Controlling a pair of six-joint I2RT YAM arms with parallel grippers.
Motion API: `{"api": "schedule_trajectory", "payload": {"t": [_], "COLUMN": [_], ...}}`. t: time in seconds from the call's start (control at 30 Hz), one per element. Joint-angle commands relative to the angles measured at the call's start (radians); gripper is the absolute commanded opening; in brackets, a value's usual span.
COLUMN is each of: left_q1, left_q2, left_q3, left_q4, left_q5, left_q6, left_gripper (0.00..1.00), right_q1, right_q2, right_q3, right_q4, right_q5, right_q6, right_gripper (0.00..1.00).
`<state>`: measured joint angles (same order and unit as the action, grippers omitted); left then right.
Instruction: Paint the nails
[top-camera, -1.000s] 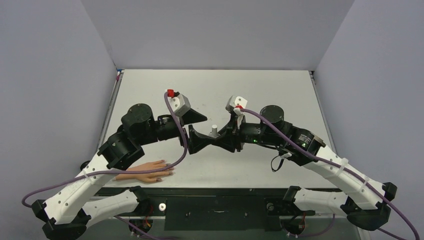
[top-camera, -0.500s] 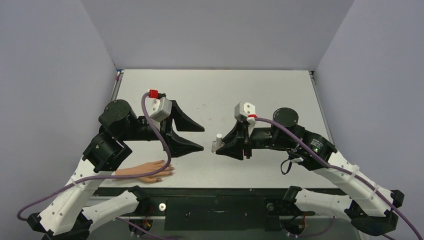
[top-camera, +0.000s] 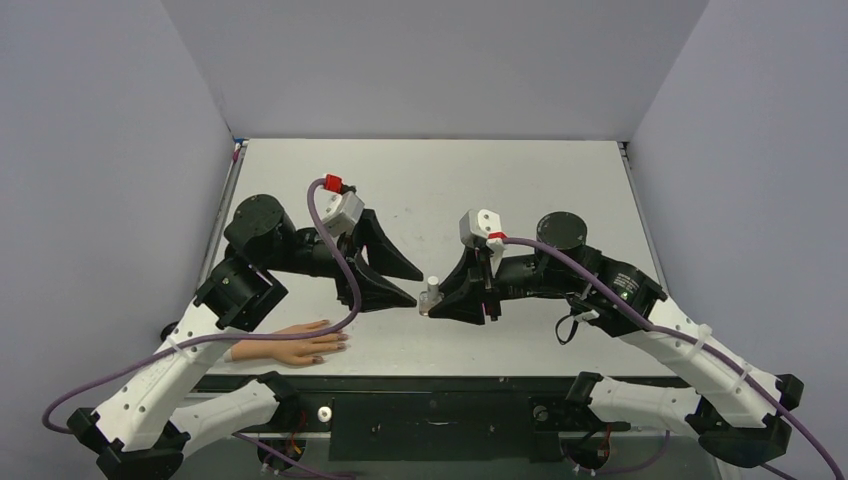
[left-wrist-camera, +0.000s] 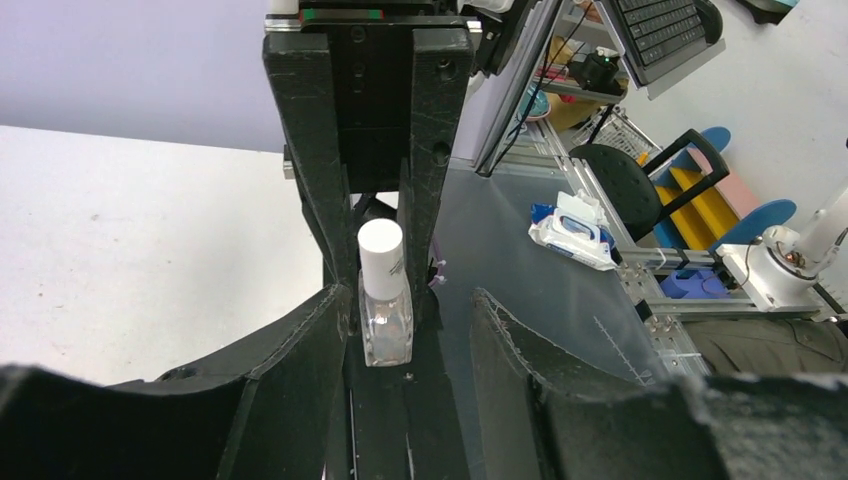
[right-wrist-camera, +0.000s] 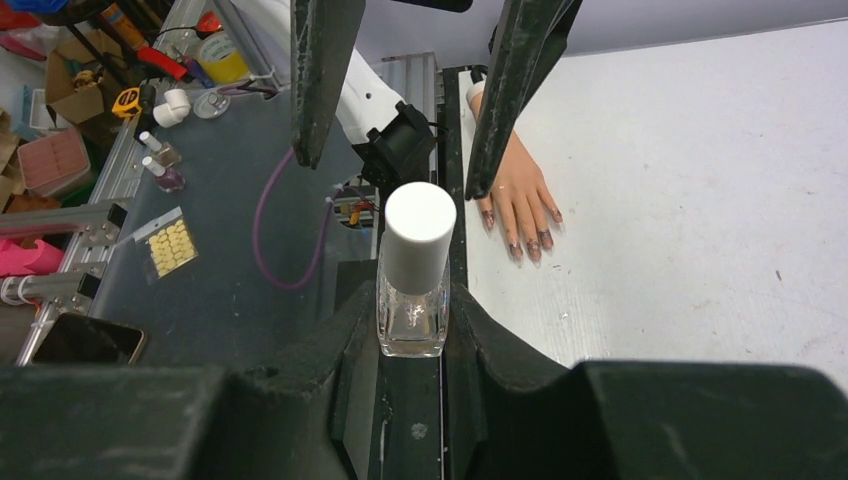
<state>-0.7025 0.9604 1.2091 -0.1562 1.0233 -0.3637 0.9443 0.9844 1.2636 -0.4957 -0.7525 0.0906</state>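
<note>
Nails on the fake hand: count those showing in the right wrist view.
5 nails, one at each of the four fingertips and one on the thumb of the fake hand lying on the table. The thumbnail shows too, at the hand's left edge.

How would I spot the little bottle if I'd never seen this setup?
Look at the middle of the white table. Upright between the right arm's black fingers, facing the left arm's open fingers, stands a tiny clear glass bottle with a white cap, the only see-through thing there.
</note>
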Motion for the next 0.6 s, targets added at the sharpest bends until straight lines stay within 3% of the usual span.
{"api": "schedule_trajectory", "payload": {"t": [0.0, 0.57], "left_q1": [-0.014, -0.036], "left_q2": [0.001, 0.0], "left_q3": [-0.012, -0.098], "left_q4": [0.087, 0.173], "left_q5": [0.021, -0.016], "left_q6": [-0.021, -0.022], "left_gripper": [0.45, 0.42], "right_q1": [0.01, 0.024], "right_q2": [0.022, 0.072], "right_q3": [0.06, 0.078], "right_q4": [0.023, 0.016], "right_q5": [-0.043, -0.062], "right_q6": [-0.03, -0.041], "right_gripper": [0.0, 0.0]}}
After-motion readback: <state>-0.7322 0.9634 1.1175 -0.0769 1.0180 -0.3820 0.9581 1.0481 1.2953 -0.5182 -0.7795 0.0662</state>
